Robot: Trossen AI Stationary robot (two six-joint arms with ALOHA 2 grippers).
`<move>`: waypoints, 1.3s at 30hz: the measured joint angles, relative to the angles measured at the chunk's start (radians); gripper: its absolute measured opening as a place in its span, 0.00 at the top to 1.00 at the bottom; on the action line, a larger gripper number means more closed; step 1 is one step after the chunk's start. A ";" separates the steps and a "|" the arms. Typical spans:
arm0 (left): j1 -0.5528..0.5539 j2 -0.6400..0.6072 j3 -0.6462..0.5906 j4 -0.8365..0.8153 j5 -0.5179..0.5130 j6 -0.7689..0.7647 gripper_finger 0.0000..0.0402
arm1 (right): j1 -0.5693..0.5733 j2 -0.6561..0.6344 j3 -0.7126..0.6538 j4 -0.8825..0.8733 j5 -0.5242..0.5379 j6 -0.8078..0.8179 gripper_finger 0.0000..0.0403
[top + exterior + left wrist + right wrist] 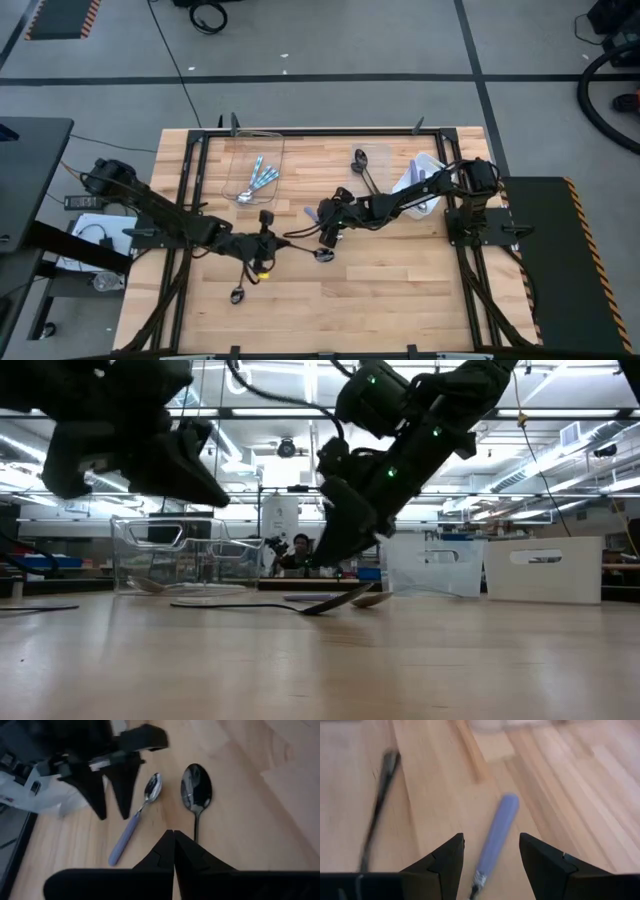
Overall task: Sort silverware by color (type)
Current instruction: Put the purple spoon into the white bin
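A: The right claw (491, 854) is hanging over the middle of the table (400, 290) with its fingers spread, and a blue-handled spoon (495, 837) is lying between them, not yet pinched.

B: And the left claw (173, 840)?

A: Its fingers are pressed together with nothing between them. It is hovering near the right one, looking onto the same blue-handled spoon and a dark spoon (195, 795) lying just beside it.

B: How far along is the sorting looking to you?

A: Partly done, I am judging. The clear box (255, 165) at the far left of the table is holding a few blue-handled spoons (259, 179), so that colour is already collecting there.

B: And the dark ones?

A: A couple of dark spoons (360, 165) are lying in the second clear box near the far edge, beside the white bin on the right. That bin is partly hidden by the right arm, so I cannot tell what is in it.

B: What is left, then?

A: The pair in the middle is waiting, and another dark spoon (238, 294) is lying alone near the front left. The ones in the second clear box are seeming to need no moving, but several spoons remain.
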 joint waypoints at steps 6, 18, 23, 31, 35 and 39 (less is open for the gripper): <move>-0.001 -0.003 -0.118 0.181 0.001 -0.056 0.98 | -0.001 0.029 -0.003 0.024 0.000 -0.024 0.50; -0.012 -0.107 -0.212 0.204 -0.001 -0.139 0.98 | -0.003 0.082 -0.001 -0.007 -0.003 0.016 0.50; -0.020 -0.137 -0.220 0.196 0.002 -0.207 0.98 | -0.010 0.084 0.005 -0.085 -0.076 0.154 0.54; -0.034 -0.138 -0.220 0.204 0.007 -0.241 0.98 | -0.004 0.071 0.002 -0.122 -0.099 0.173 0.72; -0.034 -0.138 -0.220 0.204 0.008 -0.236 0.98 | -0.008 0.061 0.000 -0.128 -0.122 0.158 0.87; -0.034 -0.138 -0.220 0.203 0.008 -0.236 0.98 | -0.008 0.045 -0.001 -0.144 -0.160 0.135 0.91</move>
